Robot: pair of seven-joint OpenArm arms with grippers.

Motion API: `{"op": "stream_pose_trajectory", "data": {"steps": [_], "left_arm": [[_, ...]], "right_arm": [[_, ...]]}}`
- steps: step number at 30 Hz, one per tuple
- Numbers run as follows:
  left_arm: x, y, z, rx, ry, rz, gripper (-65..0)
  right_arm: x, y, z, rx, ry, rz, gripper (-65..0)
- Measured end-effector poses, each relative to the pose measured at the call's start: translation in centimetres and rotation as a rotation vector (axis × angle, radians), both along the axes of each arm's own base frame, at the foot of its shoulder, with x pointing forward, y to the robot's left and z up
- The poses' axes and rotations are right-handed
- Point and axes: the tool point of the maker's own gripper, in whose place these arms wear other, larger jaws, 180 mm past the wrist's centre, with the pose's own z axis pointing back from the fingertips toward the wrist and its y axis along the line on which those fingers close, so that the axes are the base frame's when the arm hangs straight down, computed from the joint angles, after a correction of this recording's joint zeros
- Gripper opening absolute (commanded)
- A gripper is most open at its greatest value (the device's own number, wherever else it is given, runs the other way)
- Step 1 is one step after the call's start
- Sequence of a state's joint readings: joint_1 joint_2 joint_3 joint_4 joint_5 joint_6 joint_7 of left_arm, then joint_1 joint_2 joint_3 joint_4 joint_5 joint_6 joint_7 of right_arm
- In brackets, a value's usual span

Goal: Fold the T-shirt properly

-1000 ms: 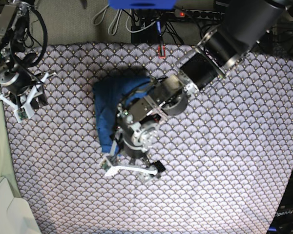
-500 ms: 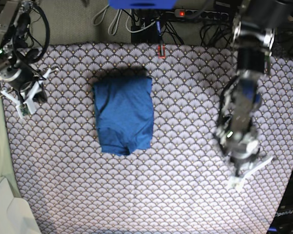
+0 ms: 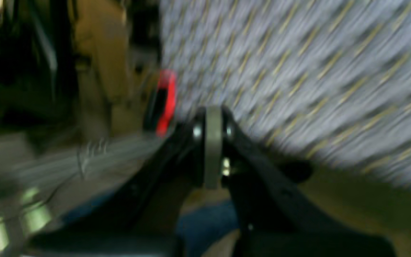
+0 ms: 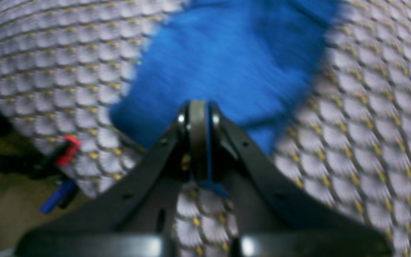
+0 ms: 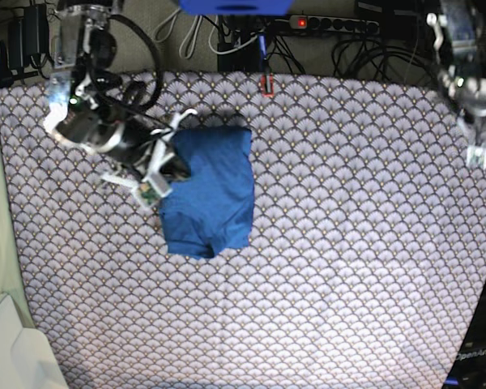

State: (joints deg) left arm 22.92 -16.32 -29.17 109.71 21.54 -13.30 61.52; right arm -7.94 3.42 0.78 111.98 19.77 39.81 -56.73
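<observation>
the shirt (image 5: 210, 190) lies folded into a compact block, its long axis running from the far edge of the table (image 5: 348, 267) toward the near edge in the base view; the far end is squarer and wider, the near end narrows to a rounded, slightly bunched lip; it sits left of the table's middle, closer to the far edge than the near one; it is plain medium blue, soft-looking, with no print; its left side is a little uneven where the right pincer (image 5: 158, 166) overlaps it; in the right wrist view the shirt (image 4: 227, 64) fills the upper middle, blurred, with a small blue bit showing at the tips of the right pincer (image 4: 198, 142); those tips stand closed against each other, and whether the blue bit is gripped cannot be told.

the left pincer (image 5: 478, 150) hangs at the far right edge of the table, well apart from the shirt; in the left wrist view the left pincer (image 3: 212, 150) has its tips pressed together on nothing, with heavy blur all round; a red clip (image 3: 164, 101) shows just past them, also seen at the table's far edge in the base view; no writing can be read except a faint, cut-off mark at the lower right corner of the base view; the cloth (image 5: 348, 324) is scallop-patterned grey-white.
</observation>
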Motion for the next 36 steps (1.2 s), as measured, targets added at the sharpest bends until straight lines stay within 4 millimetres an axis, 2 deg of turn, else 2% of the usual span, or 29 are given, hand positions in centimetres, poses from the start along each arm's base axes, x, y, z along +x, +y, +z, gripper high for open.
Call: {"op": "stream_pose_trajectory", "data": {"steps": [4,8,12,19,21,24,27,32,34,36], "left_arm": [[-3.7,1.0,-1.0,-0.02,-0.009,0.033,-64.6],[-5.8,2.0,-0.9,-0.006,0.003,0.066,-64.6],[-6.0,0.7,-2.1,-0.112,-0.012,0.059,-64.6],[-5.4,0.2,-2.3,-0.136,-0.032,0.052,-64.6],[-4.6,-0.1,-2.2,-0.136,-0.041,0.044,-64.6],[-2.4,-0.8,-1.9,-0.146,-0.072,-0.021,-64.6],[-2.3,-0.9,-3.0,-0.144,-0.014,-0.054,-64.6],[-2.6,-1.3,-4.8,-0.163,0.049,-0.08,-64.6],[-2.9,-1.8,-5.8,-0.179,0.077,-0.091,-64.6],[-3.6,-2.3,-7.3,-0.196,0.136,-0.115,-64.6]], "right_arm": [[-0.6,2.2,-1.8,0.033,0.051,0.059,-65.0],[-0.9,1.8,-4.3,0.048,0.117,0.043,-65.0],[-1.5,2.0,-6.4,0.082,0.175,0.03,-65.0],[-4.0,0.7,-8.1,0.06,0.221,0.023,-65.0],[-4.1,0.6,-7.0,0.059,0.181,0.028,-65.0],[-3.1,1.0,-4.1,0.071,0.082,0.038,-65.0],[-2.4,1.4,-1.9,0.083,0.011,0.048,-65.0],[-2.4,1.3,-1.9,0.077,0.014,0.043,-65.0],[-2.4,0.0,-2.1,0.081,0.018,-0.004,-65.0],[-3.5,-2.4,-3.2,0.055,0.055,-0.074,-65.0]]}}
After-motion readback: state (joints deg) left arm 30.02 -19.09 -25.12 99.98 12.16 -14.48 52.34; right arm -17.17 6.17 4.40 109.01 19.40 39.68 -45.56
